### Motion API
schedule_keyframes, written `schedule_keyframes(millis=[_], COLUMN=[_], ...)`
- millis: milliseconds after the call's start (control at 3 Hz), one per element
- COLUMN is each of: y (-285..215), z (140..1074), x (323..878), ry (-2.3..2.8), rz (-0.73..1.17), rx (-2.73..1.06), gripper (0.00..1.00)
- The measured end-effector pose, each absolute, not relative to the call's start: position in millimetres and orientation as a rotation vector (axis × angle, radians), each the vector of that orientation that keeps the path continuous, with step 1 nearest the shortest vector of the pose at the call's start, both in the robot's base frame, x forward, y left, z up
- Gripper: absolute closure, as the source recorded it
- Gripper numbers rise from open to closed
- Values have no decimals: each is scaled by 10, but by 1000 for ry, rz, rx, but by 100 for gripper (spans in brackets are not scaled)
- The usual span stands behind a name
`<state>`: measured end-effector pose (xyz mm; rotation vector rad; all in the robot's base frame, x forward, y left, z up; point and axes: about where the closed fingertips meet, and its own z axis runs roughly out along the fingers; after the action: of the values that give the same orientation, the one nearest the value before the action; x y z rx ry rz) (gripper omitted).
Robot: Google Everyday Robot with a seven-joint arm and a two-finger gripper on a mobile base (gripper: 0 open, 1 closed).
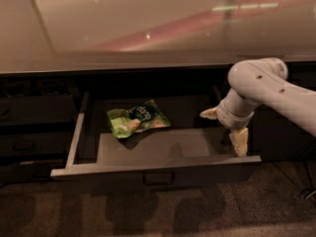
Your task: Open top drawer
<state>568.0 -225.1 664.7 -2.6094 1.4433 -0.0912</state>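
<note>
Dark, shallow drawer fronts (22,146) sit below the left end of the glossy beige tabletop (148,28). The wide dark-grey top drawer (123,167) stands out well beyond the tabletop's front edge, its long axis parallel to that edge. A crumpled green snack bag (138,120) lies left of centre in the grey tray. The small dark loop handle (159,177) is at front centre. The pale two-finger gripper (224,127) hangs over the tray's right end, spread apart and holding nothing. The handle lies down-left of it. The opening appears essentially done.
</note>
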Motion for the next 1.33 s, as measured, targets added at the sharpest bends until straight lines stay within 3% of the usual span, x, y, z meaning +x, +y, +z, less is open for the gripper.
schedule_keyframes(millis=[1333], y=[-2255], z=[6660], x=[5529], ry=[1420], rz=[-84], rx=[-2621], gripper=[0])
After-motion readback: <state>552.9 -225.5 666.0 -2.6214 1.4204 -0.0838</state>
